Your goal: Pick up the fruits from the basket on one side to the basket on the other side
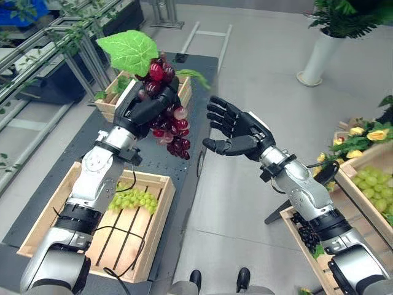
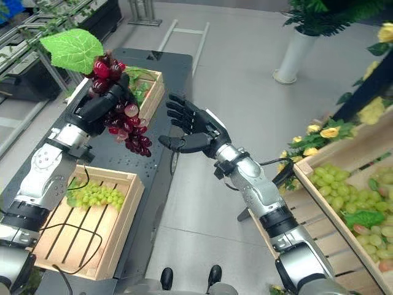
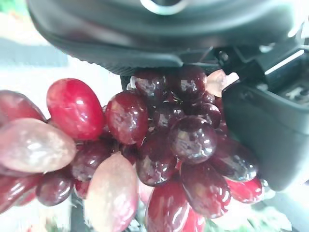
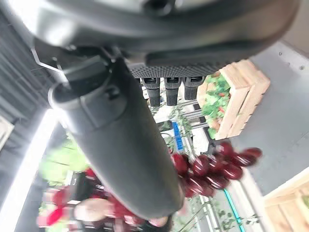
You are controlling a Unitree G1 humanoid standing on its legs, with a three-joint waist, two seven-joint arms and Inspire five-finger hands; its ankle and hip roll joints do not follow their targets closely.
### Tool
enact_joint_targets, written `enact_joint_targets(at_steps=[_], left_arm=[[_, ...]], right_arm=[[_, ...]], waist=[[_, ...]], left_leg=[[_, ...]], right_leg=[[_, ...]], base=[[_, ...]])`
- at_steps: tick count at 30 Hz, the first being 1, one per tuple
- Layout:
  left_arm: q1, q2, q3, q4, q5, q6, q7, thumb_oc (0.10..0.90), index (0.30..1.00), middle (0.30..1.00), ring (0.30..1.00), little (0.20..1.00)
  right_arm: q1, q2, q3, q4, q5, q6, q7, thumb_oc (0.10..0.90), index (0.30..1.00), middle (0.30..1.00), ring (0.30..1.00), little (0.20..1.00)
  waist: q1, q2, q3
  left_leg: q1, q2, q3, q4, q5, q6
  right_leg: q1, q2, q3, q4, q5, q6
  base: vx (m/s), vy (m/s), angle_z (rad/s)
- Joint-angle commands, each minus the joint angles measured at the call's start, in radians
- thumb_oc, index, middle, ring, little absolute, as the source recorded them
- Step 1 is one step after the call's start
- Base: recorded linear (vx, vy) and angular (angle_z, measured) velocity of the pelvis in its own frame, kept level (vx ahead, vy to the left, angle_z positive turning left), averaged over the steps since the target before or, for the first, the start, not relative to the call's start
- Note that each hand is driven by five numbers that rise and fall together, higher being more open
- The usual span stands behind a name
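Red grape bunch [image 1: 169,126], with one large green leaf [image 1: 129,51] at its top: held aloft by the left hand [image 1: 147,107], fingers curled round the upper part of the cluster, the rest hanging free over the right edge of the dark table [image 1: 80,144]. The lift appears meant to carry it clear of the crates and toward the right. Right hand [image 1: 236,129]: empty, fingers spread and thumb out, palm turned to the bunch and just beside it, apparently posed to receive a handover. Near wooden crate [image 1: 156,212] on the table: holds a green grape bunch [image 1: 132,200], not yet moved. Far wooden crate [image 1: 184,92]: contents mostly hidden behind the held bunch; some greenery shows. Right-side wooden crates [image 2: 319,230]: cut off by the frame edge, with green grapes [image 2: 338,190] and dark grapes [image 1: 305,232] partly visible. The stem of the held bunch is hidden inside the left hand's grip.
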Motion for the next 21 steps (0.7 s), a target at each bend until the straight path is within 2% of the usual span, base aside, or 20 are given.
enact_joint_targets(at_steps=[1,9,13,18,21], left_arm=[[-0.193,-0.038,-0.023,0.078,-0.084,-0.104,-0.017,0.400,0.300,0.300,0.300,0.300],[-0.270,-0.113,-0.082,0.133,-0.129,-0.126,-0.027,0.400,0.300,0.300,0.300,0.300],[-0.287,-0.128,-0.102,0.137,-0.138,-0.136,-0.045,0.400,0.300,0.300,0.300,0.300],[-0.327,-0.146,-0.136,0.146,-0.107,-0.124,-0.027,0.400,0.300,0.300,0.300,0.300],[-0.359,-0.151,-0.170,0.177,-0.066,-0.113,-0.031,0.400,0.300,0.300,0.300,0.300]], right_arm=[[-0.111,0.038,0.034,0.054,0.149,0.009,-0.022,0.800,0.900,0.900,0.900,0.900],[-0.199,0.057,0.043,0.136,0.262,0.073,-0.027,0.800,0.900,0.900,0.900,0.900],[-0.215,0.062,0.043,0.144,0.262,0.101,-0.045,0.800,0.900,0.900,0.900,0.900],[-0.250,0.066,0.033,0.179,0.309,0.102,-0.061,0.800,0.900,0.900,0.900,0.900],[-0.299,0.063,0.011,0.213,0.337,0.080,-0.075,0.800,0.900,0.900,0.900,0.900]], waist=[[-0.018,0.012,-0.185],[-0.049,0.006,-0.196],[-0.060,0.008,-0.199],[-0.070,0.009,-0.201],[-0.074,0.009,-0.205]], left_leg=[[-0.063,-0.066,-0.019,-0.023,-0.017,0.000],[-0.035,-0.053,0.015,-0.023,-0.031,-0.005],[-0.027,-0.049,0.030,-0.023,-0.035,-0.005],[-0.017,-0.045,0.042,-0.023,-0.041,-0.005],[-0.014,-0.044,0.048,-0.023,-0.045,-0.005]], right_leg=[[0.030,0.036,-0.005,0.002,-0.066,-0.034],[0.042,0.045,0.016,0.002,-0.068,-0.039],[0.044,0.048,0.026,0.002,-0.068,-0.041],[0.049,0.050,0.035,0.002,-0.069,-0.040],[0.049,0.052,0.039,0.002,-0.068,-0.039]], base=[[-0.01,-0.021,-0.23],[-0.01,-0.027,-0.13],[0.00,-0.004,-0.05],[0.00,-0.007,-0.08],[0.00,-0.008,-0.06]])
